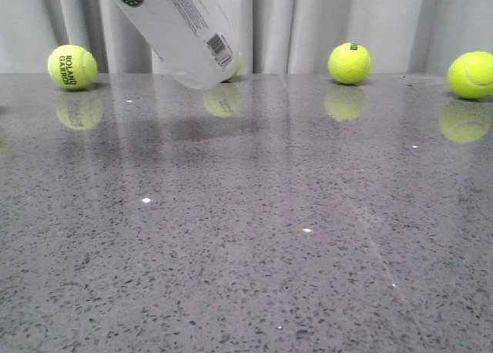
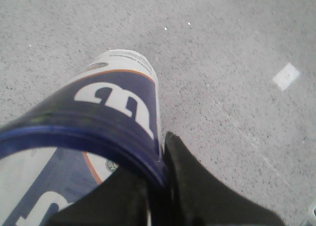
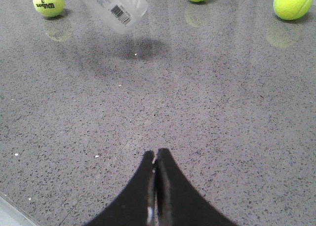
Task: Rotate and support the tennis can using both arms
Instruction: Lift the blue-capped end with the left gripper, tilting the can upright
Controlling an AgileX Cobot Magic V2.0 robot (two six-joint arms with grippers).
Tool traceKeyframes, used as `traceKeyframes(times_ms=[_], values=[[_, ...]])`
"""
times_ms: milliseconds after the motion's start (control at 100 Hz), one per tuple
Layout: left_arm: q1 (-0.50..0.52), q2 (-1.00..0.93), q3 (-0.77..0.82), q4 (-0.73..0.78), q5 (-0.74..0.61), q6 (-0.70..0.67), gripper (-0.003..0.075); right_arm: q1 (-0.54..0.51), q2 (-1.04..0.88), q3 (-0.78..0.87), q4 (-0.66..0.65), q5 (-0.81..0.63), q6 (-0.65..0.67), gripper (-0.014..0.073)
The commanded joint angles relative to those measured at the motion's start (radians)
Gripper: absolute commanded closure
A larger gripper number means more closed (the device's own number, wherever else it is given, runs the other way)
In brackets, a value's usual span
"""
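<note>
You have the tennis can (image 1: pixel 179 31) up off the table (image 1: pixel 246 245) at about 11 o'clock in the front view, tilted with its smooth white base lowest and its top running out of frame, a faint shadow lying on the stone just below it. The left gripper (image 2: pixel 157 189) is clamped on the navy rim at the can's open end, one finger seemingly inside the mouth and the other outside, though the wrist picture is too close and blurred to be sure how deep the bite goes. A grip on the rim alone is a thin hold on a long tube, so I'd judge the can will want to swing or slip if you turn it quickly; rotate slowly about the wrist and keep the base from dipping to the table. The right gripper (image 3: pixel 156 184) sits low over bare stone well apart from the can, its fingers pressed together on nothing. You will need to part them before bringing that arm up toward 11 o'clock to cradle the base end from beneath. The table is polished grey speckled stone, glossy enough to mirror things, so expect anything dropped to slide. Tennis balls sit along the far edge: one (image 1: pixel 72 66) at 10 o'clock, one (image 1: pixel 350 63) at 1 o'clock, another (image 1: pixel 471 75) at 2 o'clock. Pale curtains (image 1: pixel 339 21) close off the back.
</note>
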Motion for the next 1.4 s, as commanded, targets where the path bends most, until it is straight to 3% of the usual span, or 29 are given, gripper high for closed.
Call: traceKeyframes(times_ms=[0,160,490,580,820,890,1180,1390], values=[[-0.025,-0.048,0.026,-0.002,0.021,-0.015,0.074,0.001,0.009,-0.024,-0.015,-0.074,-0.006,0.0652],[-0.027,-0.05,0.101,0.0,0.021,-0.015,0.074,0.001,0.009,-0.024,-0.015,-0.074,-0.006,0.0652],[-0.027,-0.05,0.103,-0.01,0.021,-0.015,0.0734,0.001,0.009,-0.024,-0.015,-0.074,-0.006,0.0652],[-0.027,-0.05,0.098,-0.01,0.02,-0.015,0.0675,0.001,0.009,-0.024,-0.015,-0.074,-0.006,0.0652],[-0.027,-0.05,0.094,-0.01,0.02,-0.015,0.0353,0.001,0.009,-0.024,-0.015,-0.074,-0.006,0.0652],[-0.027,-0.05,0.094,-0.01,0.017,-0.015,0.0294,0.001,0.009,-0.024,-0.015,-0.074,-0.006,0.0652],[-0.027,-0.045,0.017,-0.055,-0.035,-0.015,0.0281,0.001,0.009,-0.024,-0.015,-0.074,-0.006,0.0652],[-0.028,0.046,-0.107,-0.084,0.004,-0.015,0.0281,0.001,0.009,-0.024,-0.015,-0.074,-0.006,0.0652]])
